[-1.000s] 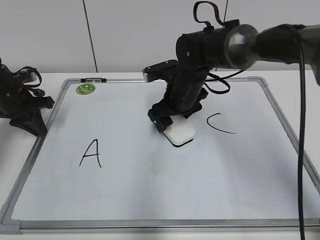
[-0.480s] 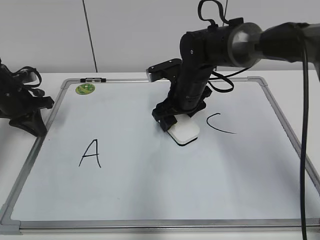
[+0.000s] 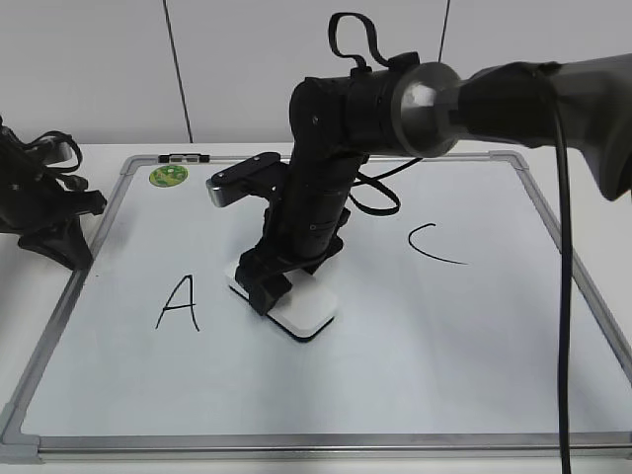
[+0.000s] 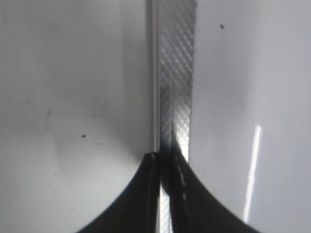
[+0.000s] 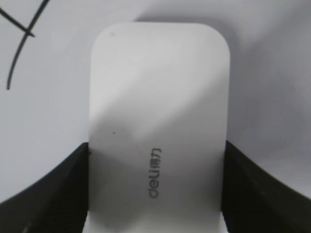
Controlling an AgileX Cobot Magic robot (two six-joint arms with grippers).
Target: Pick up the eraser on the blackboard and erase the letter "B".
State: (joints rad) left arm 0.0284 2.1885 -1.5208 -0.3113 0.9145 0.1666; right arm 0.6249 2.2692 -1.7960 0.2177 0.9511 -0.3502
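Observation:
My right gripper (image 3: 279,289) is shut on the white eraser (image 3: 308,312) and presses it flat on the whiteboard (image 3: 395,355), just right of the black "A" (image 3: 178,303). In the right wrist view the eraser (image 5: 158,111) fills the space between my two black fingers (image 5: 155,189), with strokes of the "A" (image 5: 19,43) at the top left. No letter "B" shows anywhere on the board; the arm hides part of the middle. My left gripper (image 4: 165,162) is shut and empty, resting over the board's left metal frame (image 4: 177,73).
A black "C" (image 3: 432,244) is drawn on the right part of the board. A round green magnet (image 3: 169,176) sits at the far left corner. The left arm (image 3: 44,197) rests beside the board's left edge.
My right gripper has slid the eraser left and toward the front, from next to the "C" to next to the "A". The left arm has not moved.

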